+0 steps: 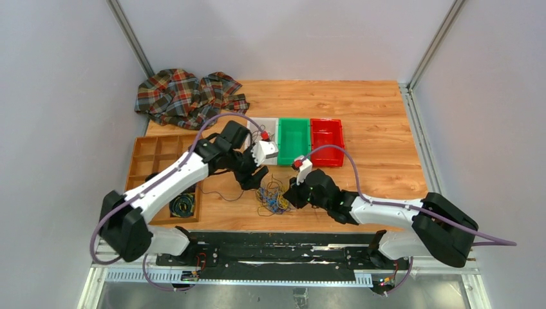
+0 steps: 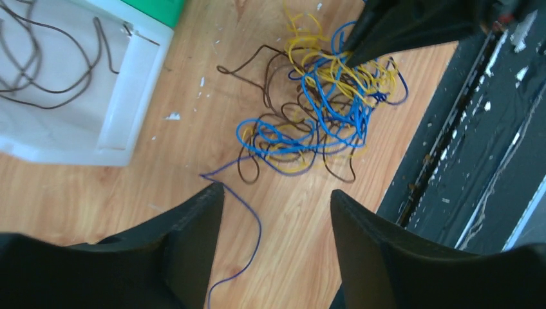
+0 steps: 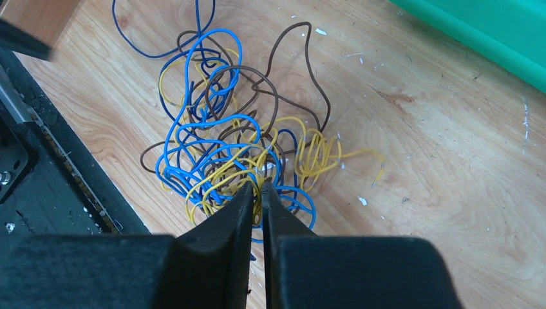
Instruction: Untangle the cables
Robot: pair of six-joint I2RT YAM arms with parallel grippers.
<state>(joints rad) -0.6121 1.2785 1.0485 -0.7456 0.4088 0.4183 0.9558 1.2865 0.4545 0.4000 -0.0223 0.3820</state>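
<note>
1. Judging from the overhead view, we place the tangle of thin blue, yellow and brown wires point(image 1: 273, 201) on the light wooden tabletop point(image 1: 373, 129), lower centre of the frame, between both grippers.
2. We see the right gripper point(image 3: 259, 192) nearly shut, its jaws apparently pinching yellow strands at the tangle's near edge.
3. We see the left gripper point(image 2: 277, 193) spread wide and empty, with a loose dark-blue wire tail point(image 2: 257, 222) lying between its fingers in the wrist view.
4. We judge the wires light, limp and springy. Loops will likely drag along together, and the thin insulation may slip through the pads.
5. We would take hold of a free end, such as the blue tail or the outlying brown loop point(image 3: 304, 32), not the dense core.
</note>
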